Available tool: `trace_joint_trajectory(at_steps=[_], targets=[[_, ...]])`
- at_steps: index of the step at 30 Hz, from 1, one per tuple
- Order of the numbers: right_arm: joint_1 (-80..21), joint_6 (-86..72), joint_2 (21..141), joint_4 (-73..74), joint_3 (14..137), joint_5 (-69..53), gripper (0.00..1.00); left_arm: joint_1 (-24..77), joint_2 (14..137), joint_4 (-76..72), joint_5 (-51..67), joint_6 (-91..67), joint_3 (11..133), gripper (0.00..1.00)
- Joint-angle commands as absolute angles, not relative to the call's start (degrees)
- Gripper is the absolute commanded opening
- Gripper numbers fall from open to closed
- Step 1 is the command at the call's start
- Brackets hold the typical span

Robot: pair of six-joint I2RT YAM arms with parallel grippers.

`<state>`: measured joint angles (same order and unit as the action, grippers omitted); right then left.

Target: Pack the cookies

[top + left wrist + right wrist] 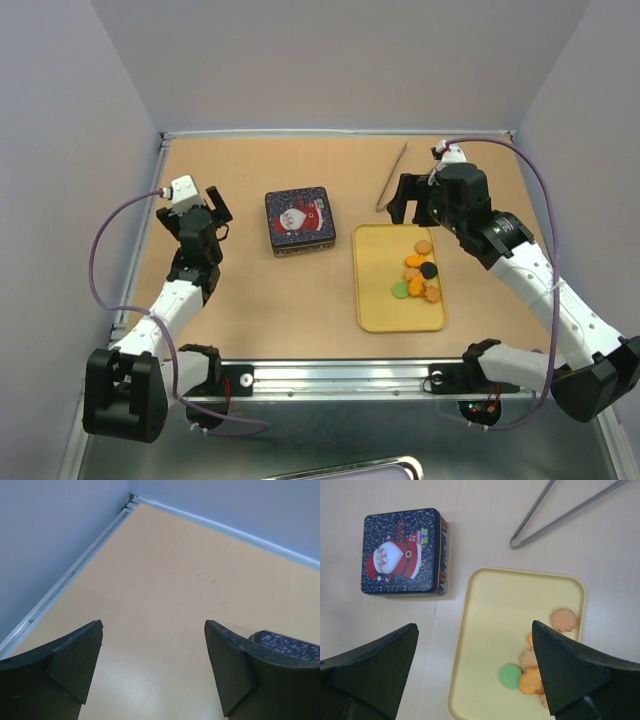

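Still unpacked: cookies (420, 276) heaped on yellow tray (375, 300) beneath spread right claw (475, 672); Santa tin (299, 220) lidded between it and spread, empty left claw (152, 667).

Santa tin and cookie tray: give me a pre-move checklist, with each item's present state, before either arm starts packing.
1. Santa tin lid removed: not ok, the lid is on.
2. Cookies gathered on the yellow tray: ok, all lie at its right side.
3. Tongs free to pick up: ok, lying on the table beyond the tray, touching nothing.
4. Right gripper open and empty: ok, it is above the tray.
5. Left gripper open and empty: ok, only bare table between its fingers.
6. Tin empty inside: cannot tell, lid hides it.
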<state>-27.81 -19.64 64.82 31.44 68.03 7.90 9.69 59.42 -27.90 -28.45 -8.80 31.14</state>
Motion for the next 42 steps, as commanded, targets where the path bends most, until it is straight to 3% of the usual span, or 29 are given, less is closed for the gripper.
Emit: trace_joint_trajectory(at_steps=[1, 10, 22, 32, 38, 42], targets=[[-27.69, -18.72, 62.93, 27.78, 66.45, 8.96, 1.0, 9.49, 58.88, -42.44, -30.59, -1.07, 28.05, 0.93], [-27.69, -17.14, 60.56, 25.58, 62.58, 10.98, 1.0, 9.32, 65.47, -63.71, -26.2, 1.41, 12.84, 0.94], [-27.69, -22.23, 63.28, 25.14, 60.91, 22.66, 1.0, 7.21, 81.82, -84.53, -20.39, 4.57, 15.83, 0.95], [-27.77, -22.32, 72.85, 22.94, 66.62, 31.99, 1.0, 4.31, 83.32, -89.13, -18.19, 1.94, 13.36, 0.97], [-27.6, -28.58, 76.82, 18.56, 65.75, 44.99, 1.0, 4.31, 83.76, -90.69, -18.02, 2.28, 12.92, 0.99], [-26.2, -13.63, 77.17, 9.94, 62.76, 33.06, 1.0, 4.31, 83.32, -89.82, -18.02, 2.11, 13.18, 0.99]])
